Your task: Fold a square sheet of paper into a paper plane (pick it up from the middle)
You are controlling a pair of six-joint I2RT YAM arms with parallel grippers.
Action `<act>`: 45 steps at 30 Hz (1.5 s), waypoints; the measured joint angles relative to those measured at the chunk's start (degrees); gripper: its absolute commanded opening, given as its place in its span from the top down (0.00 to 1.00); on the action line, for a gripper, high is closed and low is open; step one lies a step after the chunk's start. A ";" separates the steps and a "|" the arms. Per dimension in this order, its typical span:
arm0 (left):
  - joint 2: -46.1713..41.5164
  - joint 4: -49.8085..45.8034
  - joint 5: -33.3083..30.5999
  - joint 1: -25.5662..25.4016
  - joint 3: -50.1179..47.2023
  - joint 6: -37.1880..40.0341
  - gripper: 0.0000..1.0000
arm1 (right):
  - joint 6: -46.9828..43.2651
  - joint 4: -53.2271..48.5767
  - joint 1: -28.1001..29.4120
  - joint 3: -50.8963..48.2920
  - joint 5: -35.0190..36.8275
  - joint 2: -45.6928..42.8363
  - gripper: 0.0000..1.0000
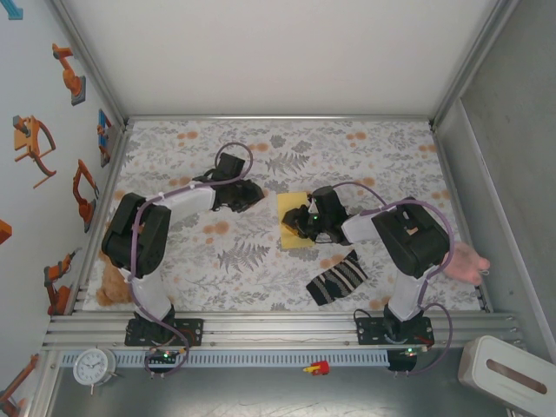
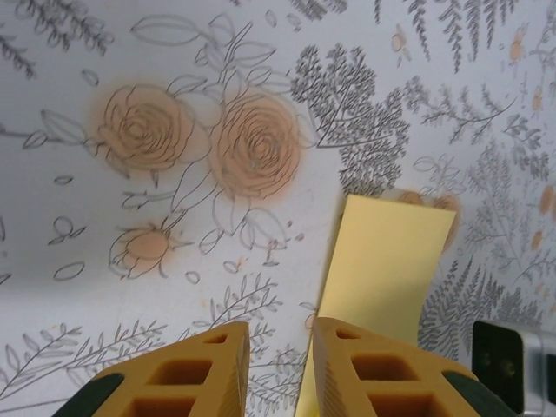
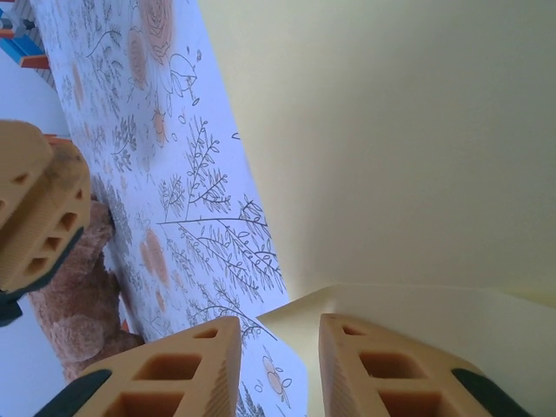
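Two pincers attend one pale-yellow square sheet of paper [image 3: 391, 130], and their places seem chosen for an early crease. The right pincer [image 3: 276, 369] hangs low over the sheet. Its orange fingers [image 3: 382, 373] are a little apart and clamp nothing. A raised flap of the paper lies just in front of them, so it is probably there to press or pin a fold rather than to lift.

The left pincer [image 2: 278, 373] hovers at the sheet's left edge. Its fingers are also narrowly parted, with bare cloth showing through the gap and one finger over the paper's margin. It looks set to steady or catch that edge. Whether any finger touches the paper cannot be told.

The sheet lies at the middle of the flower-printed table [image 1: 365, 148]. From above it looks narrower than square, which suggests it is partly folded over. No dart shape shows yet, so the task seems early.

A black-and-white striped sock [image 1: 339, 278] lies near the paper but apart from it, toward the right arm's base. A brown teddy bear [image 3: 74, 313] sits at the table's near left corner. Both are out of the way.
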 measured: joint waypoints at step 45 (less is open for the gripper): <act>7.61 3.04 7.39 -9.70 0.44 1.33 1.00 | -3.21 -8.04 0.04 1.95 2.01 -0.15 1.00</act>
